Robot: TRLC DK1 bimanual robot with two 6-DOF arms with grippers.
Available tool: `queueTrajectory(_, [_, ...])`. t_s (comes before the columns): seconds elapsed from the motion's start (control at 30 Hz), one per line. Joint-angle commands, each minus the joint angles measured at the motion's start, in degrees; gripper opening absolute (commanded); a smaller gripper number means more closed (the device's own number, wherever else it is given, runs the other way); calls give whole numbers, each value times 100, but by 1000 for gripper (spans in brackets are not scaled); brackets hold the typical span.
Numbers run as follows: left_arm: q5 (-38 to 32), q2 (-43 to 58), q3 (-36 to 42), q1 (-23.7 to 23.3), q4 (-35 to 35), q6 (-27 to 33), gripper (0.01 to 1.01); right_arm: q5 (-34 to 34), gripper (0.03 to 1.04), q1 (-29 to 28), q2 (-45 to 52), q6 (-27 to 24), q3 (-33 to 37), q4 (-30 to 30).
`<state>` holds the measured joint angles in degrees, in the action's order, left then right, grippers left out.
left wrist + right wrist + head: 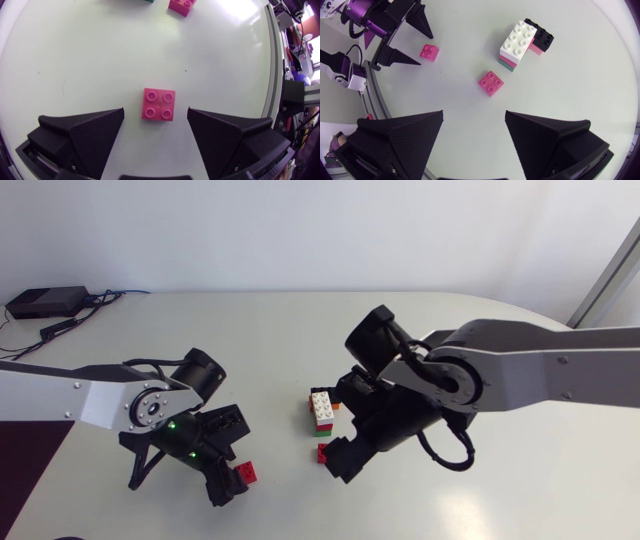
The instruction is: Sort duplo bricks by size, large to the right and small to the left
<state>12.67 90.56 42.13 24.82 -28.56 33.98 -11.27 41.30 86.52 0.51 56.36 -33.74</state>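
Looks like a grasp on the small pink brick (159, 104), lying flat on the desk (100, 60) between the fingers of the left end effector (156, 112) and touching neither. To do it well: turn the wrist slightly to square the fingers with the brick's flat sides, lower straight, close evenly on both walls, and avoid the corners so as not to spin or flick it. Spread wide for now, holding nothing. On the other arm, right end effector (474, 114) likewise wide and empty, with a second small pink brick (491, 83) just ahead of its fingers and a stack topped by a white large brick (518, 42) farther ahead.
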Motion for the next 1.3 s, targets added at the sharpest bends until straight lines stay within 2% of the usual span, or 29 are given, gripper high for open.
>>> queueTrajectory(0.0, [-1,242,-135,-30,113,294,787,-51,893,27,84,-157,-195,139])
queueTrajectory(0.07, [25,348,-152,-47,219,329,736,-51,893,27,225,-166,-239,271])
queueTrajectory(0.1, [34,374,-179,-56,324,346,674,-33,893,36,286,-166,-248,341])
queueTrajectory(0.17, [148,480,-196,-126,465,443,441,37,893,45,471,-157,-231,447])
queueTrajectory(0.2, [254,541,-179,-179,518,478,290,90,893,45,576,-148,-195,473])
queueTrajectory(0.23, [351,568,-188,-232,570,496,261,142,893,45,691,-139,-169,517])
queueTrajectory(0.53, [395,576,-214,-654,773,540,230,503,893,133,1447,204,235,763])
queueTrajectory(0.9, [395,612,-161,-2113,737,1217,230,854,887,317,2220,590,930,702])
queueTrajectory(0.93, [395,638,-161,-2183,737,1261,230,863,877,317,2264,608,974,693])
queueTrajectory(0.97, [395,664,-144,-2236,720,1269,233,872,826,317,2308,625,1000,693])
queueTrajectory(1.0, [395,664,-126,-2297,693,1269,269,898,777,326,2352,643,1035,684])
queueTrajectory(1.03, [395,673,-82,-2341,588,1269,469,907,733,326,2378,669,1061,675])
queueTrajectory(1.07, [395,673,-38,-2368,447,1278,730,916,697,335,2405,678,1079,667])
queueTrajectory(1.1, [395,612,-21,-2376,324,1269,905,942,664,344,2431,696,1105,631])
queueTrajectory(1.13, [395,532,-21,-2394,272,1269,985,942,618,353,2457,696,1132,605])
queueTrajectory(1.27, [570,137,-47,-2535,272,1234,987,942,338,432,2510,661,1167,570])
